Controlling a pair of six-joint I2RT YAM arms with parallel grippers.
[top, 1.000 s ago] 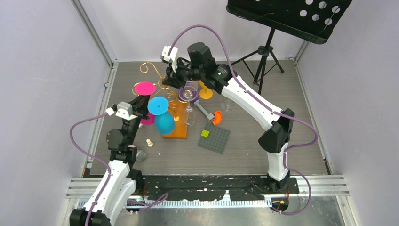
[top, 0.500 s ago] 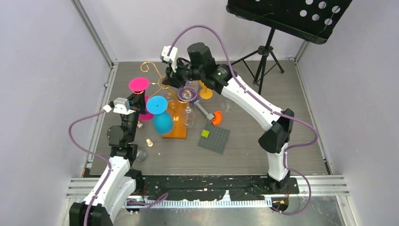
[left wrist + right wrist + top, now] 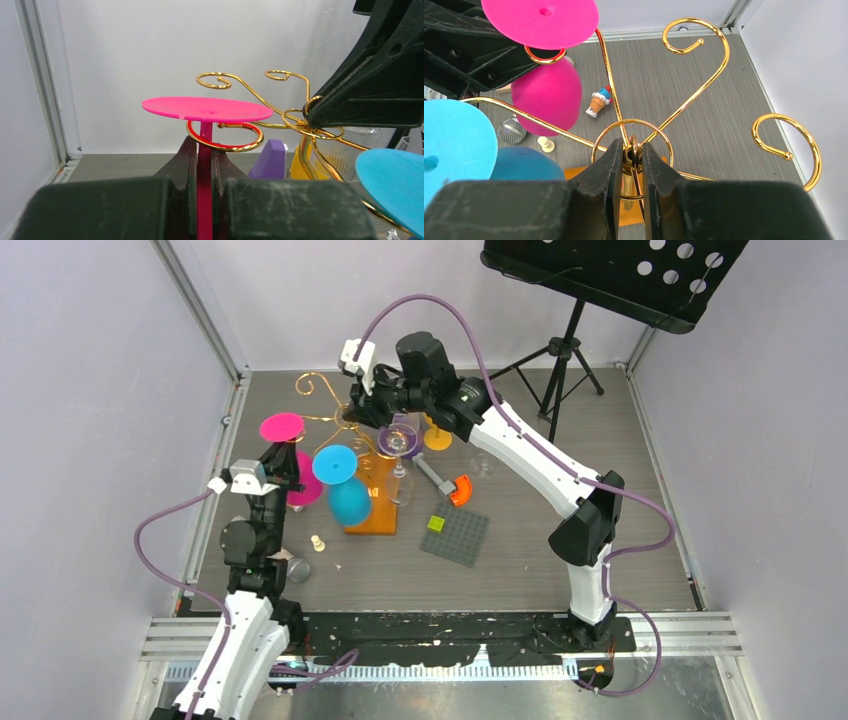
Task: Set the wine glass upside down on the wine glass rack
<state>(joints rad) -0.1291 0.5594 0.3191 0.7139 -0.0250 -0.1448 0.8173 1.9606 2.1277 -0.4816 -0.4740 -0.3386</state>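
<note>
Gold wire wine glass rack (image 3: 385,510) on an orange base: right gripper (image 3: 630,150) is clamped on the ring atop its central stem. Pink wine glass (image 3: 207,107) is inverted, foot up, with its stem inside a scroll arm's curl and its foot just above the wire. Left gripper (image 3: 204,150) is pinched tight on that stem, just below the curl.
</note>
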